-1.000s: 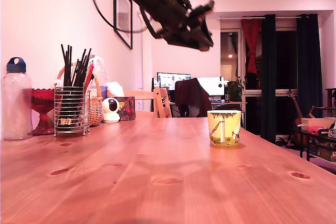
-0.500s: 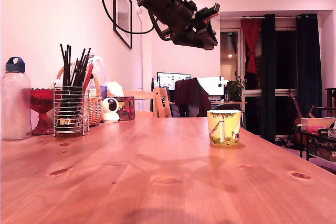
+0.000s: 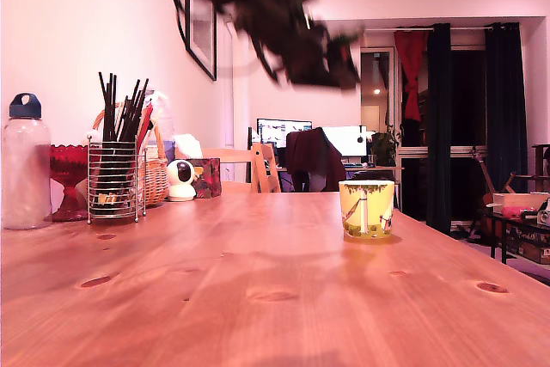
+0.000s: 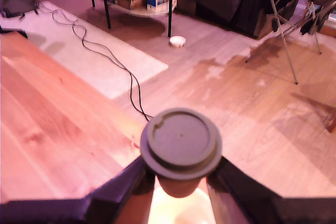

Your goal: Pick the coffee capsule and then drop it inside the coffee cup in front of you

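Note:
The wrist view shows my gripper (image 4: 180, 179) shut on the coffee capsule (image 4: 181, 144), a brown capsule with a round flanged lid, held between the two dark fingers (image 4: 122, 184). In the exterior view the arm is a blur high above the table, with the gripper (image 3: 331, 62) above and a little to the left of the coffee cup (image 3: 367, 209). The cup is a short yellow-green mug with a white vertical figure, standing on the wooden table (image 3: 258, 290) toward the exterior view's right. The cup appears partly at the bottom of the wrist view.
At the exterior view's left stand a clear bottle (image 3: 25, 165), a red glass goblet (image 3: 69, 171), a wire holder of dark sticks (image 3: 114, 169), a wicker basket (image 3: 156, 169) and a small white camera (image 3: 180, 180). The wrist view shows the table edge (image 4: 79, 129) over the floor.
The arm has swung along above the table and is now motion-blurred, its gripper end staying high near the cup's upper left. The cup has not moved.

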`<state>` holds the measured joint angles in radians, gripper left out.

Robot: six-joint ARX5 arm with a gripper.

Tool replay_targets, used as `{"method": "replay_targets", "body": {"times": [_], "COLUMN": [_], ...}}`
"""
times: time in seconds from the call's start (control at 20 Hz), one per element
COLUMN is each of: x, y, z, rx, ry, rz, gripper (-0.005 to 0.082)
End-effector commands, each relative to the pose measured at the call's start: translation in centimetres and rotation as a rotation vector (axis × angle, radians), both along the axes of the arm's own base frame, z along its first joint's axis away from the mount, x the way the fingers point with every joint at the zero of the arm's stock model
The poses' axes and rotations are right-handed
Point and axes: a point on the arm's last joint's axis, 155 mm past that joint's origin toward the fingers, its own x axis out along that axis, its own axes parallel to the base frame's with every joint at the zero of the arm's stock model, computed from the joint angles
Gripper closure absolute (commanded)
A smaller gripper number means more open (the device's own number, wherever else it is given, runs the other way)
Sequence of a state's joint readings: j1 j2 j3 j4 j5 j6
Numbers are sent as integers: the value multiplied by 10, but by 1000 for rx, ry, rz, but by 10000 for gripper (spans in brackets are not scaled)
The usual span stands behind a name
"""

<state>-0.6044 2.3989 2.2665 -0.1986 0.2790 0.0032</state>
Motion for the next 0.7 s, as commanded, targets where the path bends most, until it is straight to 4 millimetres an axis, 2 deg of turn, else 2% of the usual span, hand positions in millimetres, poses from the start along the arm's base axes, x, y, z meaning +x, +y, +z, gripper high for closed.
{"method": "replay_targets", "body": {"times": [0.0,0.45,0.65], "x": [5,21,25], "y": [-10,-21,-23], "z": [-26,-53,-56], "rx": [-4,-50,-62], "ry": [10,-33,-50], "rz": [-4,0,3], "gripper": [636,636,636]}}
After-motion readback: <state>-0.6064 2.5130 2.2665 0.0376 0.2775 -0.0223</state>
